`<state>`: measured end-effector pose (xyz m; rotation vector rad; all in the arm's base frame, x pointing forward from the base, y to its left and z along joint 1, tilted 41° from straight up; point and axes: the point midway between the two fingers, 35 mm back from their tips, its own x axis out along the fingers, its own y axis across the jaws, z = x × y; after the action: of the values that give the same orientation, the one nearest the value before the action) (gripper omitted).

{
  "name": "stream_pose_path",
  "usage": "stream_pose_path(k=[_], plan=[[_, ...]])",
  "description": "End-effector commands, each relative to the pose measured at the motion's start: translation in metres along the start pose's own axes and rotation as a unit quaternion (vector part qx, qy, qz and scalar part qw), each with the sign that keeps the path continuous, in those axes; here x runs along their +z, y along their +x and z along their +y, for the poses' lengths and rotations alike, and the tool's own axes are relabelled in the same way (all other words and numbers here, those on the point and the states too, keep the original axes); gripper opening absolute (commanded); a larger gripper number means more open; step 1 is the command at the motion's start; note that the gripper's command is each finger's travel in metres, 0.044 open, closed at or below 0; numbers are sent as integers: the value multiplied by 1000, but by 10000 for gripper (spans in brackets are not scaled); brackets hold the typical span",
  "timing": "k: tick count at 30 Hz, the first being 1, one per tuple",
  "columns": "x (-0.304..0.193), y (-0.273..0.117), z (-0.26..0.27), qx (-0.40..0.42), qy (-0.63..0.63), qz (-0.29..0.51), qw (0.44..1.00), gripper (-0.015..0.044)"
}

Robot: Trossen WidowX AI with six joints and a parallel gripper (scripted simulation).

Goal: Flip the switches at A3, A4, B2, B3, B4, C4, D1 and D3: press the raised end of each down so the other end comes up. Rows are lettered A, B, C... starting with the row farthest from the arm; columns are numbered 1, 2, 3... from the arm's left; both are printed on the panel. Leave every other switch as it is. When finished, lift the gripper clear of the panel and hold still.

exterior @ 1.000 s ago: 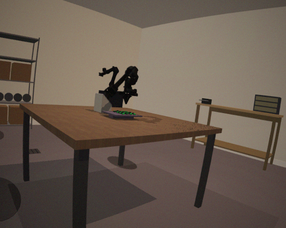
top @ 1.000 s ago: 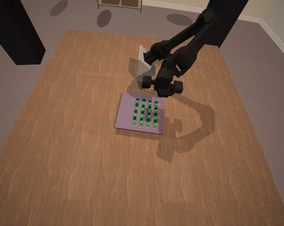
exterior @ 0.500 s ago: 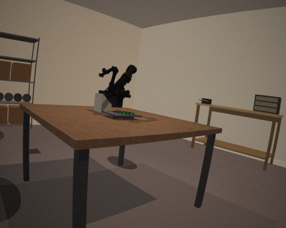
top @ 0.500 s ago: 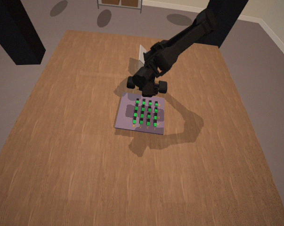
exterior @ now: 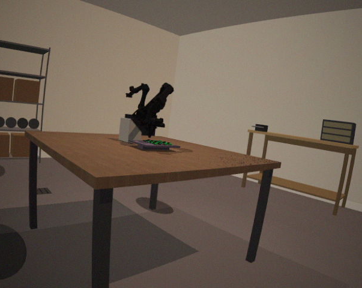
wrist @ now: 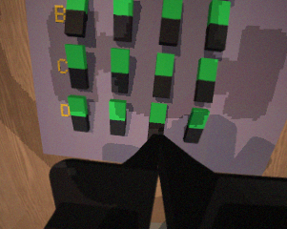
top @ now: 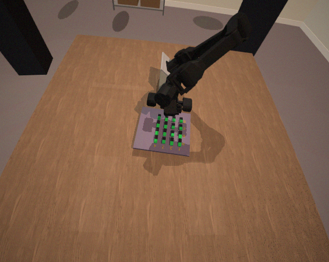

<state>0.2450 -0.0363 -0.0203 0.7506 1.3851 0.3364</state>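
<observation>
The purple switch panel (top: 143, 141) (wrist: 38, 48) lies on the table with four columns of green and black rockers. My gripper (wrist: 157, 139) (exterior: 149, 136) is shut and empty. In the wrist view its tips overlap the near black end of switch D3 (wrist: 157, 113); in the exterior view they look slightly above the panel. Switch D1 (wrist: 78, 106) is at the left of row D, and D4 (wrist: 198, 117) is right of the tips. C4 (wrist: 207, 70), B3 (wrist: 170, 31) and B4 (wrist: 215, 35) show farther up. Row A is outside the wrist view. Which ends are raised is hard to tell.
The wooden table (top: 102, 183) (exterior: 174, 164) carries the panel and a pale block (top: 162, 80) (exterior: 124, 130) beside the arm. The neighbouring switches D2 (wrist: 117, 110) and C3 (wrist: 164, 65) stand close to the tips. Arm shadows fall across the panel.
</observation>
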Motion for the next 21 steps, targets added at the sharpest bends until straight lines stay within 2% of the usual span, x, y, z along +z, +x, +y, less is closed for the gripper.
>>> stream_pose_path(k=[1, 21], plan=[[-2, 6, 0, 3, 4, 2, 1000, 0], [-2, 10, 0, 3, 4, 2, 1000, 0]])
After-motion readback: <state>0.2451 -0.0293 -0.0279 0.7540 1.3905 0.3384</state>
